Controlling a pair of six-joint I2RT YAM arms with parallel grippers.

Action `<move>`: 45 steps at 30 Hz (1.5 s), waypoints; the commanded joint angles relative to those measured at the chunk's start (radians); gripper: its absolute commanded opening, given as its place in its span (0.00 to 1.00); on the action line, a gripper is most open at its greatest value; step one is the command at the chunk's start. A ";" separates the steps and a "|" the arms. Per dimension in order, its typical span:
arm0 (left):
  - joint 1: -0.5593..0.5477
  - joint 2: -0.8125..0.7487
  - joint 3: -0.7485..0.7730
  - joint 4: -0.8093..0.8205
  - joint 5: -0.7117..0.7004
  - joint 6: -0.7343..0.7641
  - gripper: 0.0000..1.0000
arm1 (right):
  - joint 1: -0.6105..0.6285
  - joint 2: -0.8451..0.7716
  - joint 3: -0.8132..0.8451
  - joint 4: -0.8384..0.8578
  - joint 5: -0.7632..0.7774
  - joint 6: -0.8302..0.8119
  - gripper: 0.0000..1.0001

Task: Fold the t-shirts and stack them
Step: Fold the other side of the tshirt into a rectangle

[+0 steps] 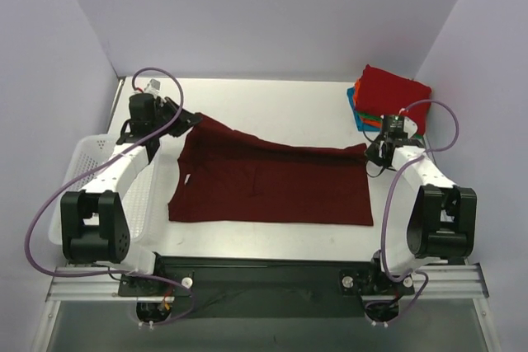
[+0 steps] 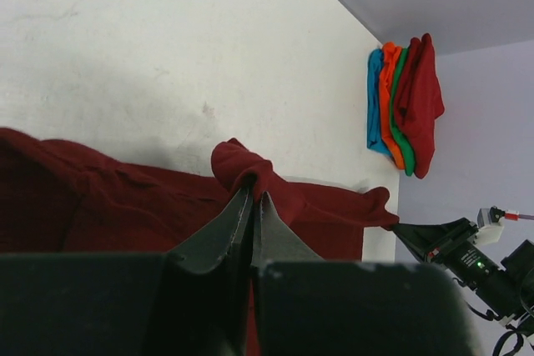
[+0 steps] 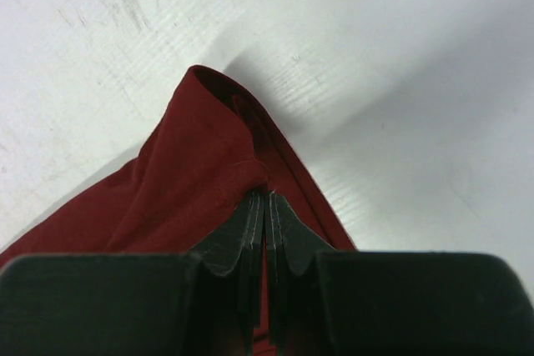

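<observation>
A dark maroon t-shirt [image 1: 272,183] lies spread across the middle of the table. My left gripper [image 1: 188,121] is shut on its far left corner; in the left wrist view [image 2: 253,195] the cloth bunches at the closed fingertips. My right gripper [image 1: 373,152] is shut on its far right corner, and the right wrist view [image 3: 267,198] shows the cloth pinched. A stack of folded t-shirts [image 1: 388,96], red on top over orange, green and blue, sits at the far right; it also shows in the left wrist view [image 2: 405,106].
A white mesh basket [image 1: 91,183] stands at the left edge, under my left arm. The purple walls close in the far side and both sides of the white table [image 1: 280,105].
</observation>
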 commanded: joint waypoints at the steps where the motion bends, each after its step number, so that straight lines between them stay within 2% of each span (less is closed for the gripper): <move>1: 0.003 -0.096 -0.051 -0.031 -0.044 0.021 0.00 | -0.007 -0.066 -0.046 -0.001 0.037 0.018 0.00; 15: 0.002 -0.245 -0.199 -0.161 -0.056 0.079 0.00 | -0.017 -0.147 -0.152 0.000 0.011 0.025 0.00; 29: 0.003 -0.337 -0.318 -0.198 -0.073 0.102 0.00 | -0.017 -0.196 -0.236 0.002 -0.005 0.047 0.01; 32: 0.003 -0.343 -0.334 -0.217 -0.073 0.111 0.00 | -0.018 -0.229 -0.264 0.003 -0.026 0.052 0.11; 33: 0.003 -0.351 -0.338 -0.220 -0.076 0.111 0.00 | -0.017 -0.242 -0.272 0.003 -0.028 0.053 0.21; 36: 0.003 -0.353 -0.349 -0.221 -0.075 0.114 0.00 | -0.017 -0.302 -0.293 -0.003 -0.064 0.058 0.36; 41: 0.002 -0.354 -0.352 -0.226 -0.063 0.116 0.00 | -0.014 -0.371 -0.296 -0.041 -0.052 0.056 0.41; 45: 0.002 -0.363 -0.360 -0.226 -0.059 0.117 0.00 | -0.014 -0.336 -0.287 -0.059 -0.049 0.050 0.41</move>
